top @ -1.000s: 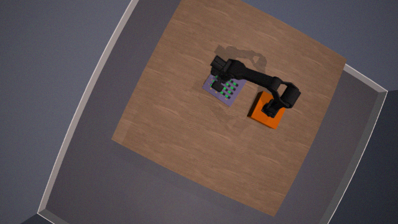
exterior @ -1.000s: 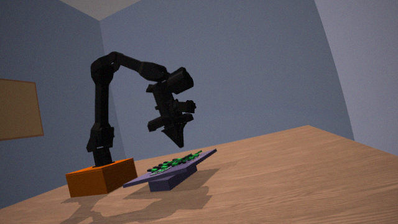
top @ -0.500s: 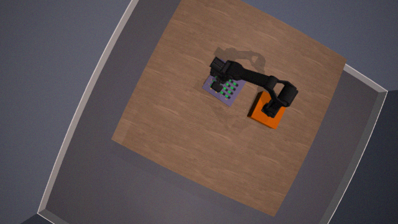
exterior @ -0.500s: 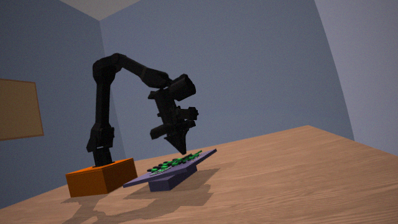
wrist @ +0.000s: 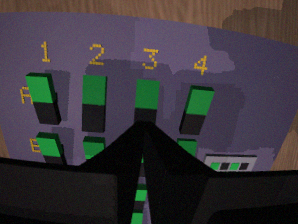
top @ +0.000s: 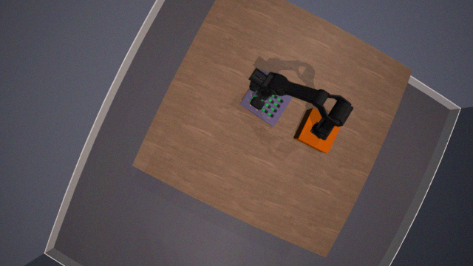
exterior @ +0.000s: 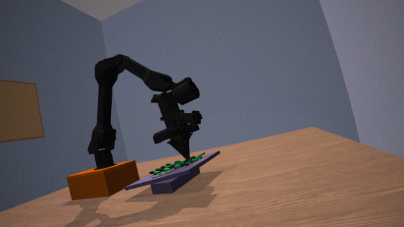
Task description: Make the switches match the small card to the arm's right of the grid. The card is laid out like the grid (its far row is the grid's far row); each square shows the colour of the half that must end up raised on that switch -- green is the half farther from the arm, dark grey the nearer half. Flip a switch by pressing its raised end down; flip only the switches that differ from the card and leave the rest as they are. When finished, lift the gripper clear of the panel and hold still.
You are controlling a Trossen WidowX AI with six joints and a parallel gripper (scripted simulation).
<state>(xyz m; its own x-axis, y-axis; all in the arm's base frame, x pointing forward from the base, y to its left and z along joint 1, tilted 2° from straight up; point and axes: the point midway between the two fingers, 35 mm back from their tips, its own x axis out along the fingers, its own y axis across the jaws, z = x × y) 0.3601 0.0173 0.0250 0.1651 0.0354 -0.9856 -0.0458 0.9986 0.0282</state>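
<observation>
A purple switch panel (top: 274, 121) (exterior: 139, 184) (wrist: 253, 63) lies tilted on the wooden table, with yellow column numbers 1 to 4 and row letters. In the wrist view the far row shows switches A1 (wrist: 43, 96), A2 (wrist: 95, 102), A3 (wrist: 147, 94) and A4 (wrist: 197, 110), each with a green far half and a dark near half. My gripper (wrist: 144, 128) (exterior: 187, 156) (top: 256, 103) is shut on nothing. Its tip points down at the near dark half of A3, at the panel's surface. The small card (wrist: 229, 163) sits right of the grid, partly hidden by my fingers. The nearer rows are mostly hidden.
The arm's orange base block (top: 314, 138) (exterior: 101, 180) stands on the table beside the panel. The arm reaches over the panel from it. A framed board (exterior: 19, 110) hangs on the wall behind.
</observation>
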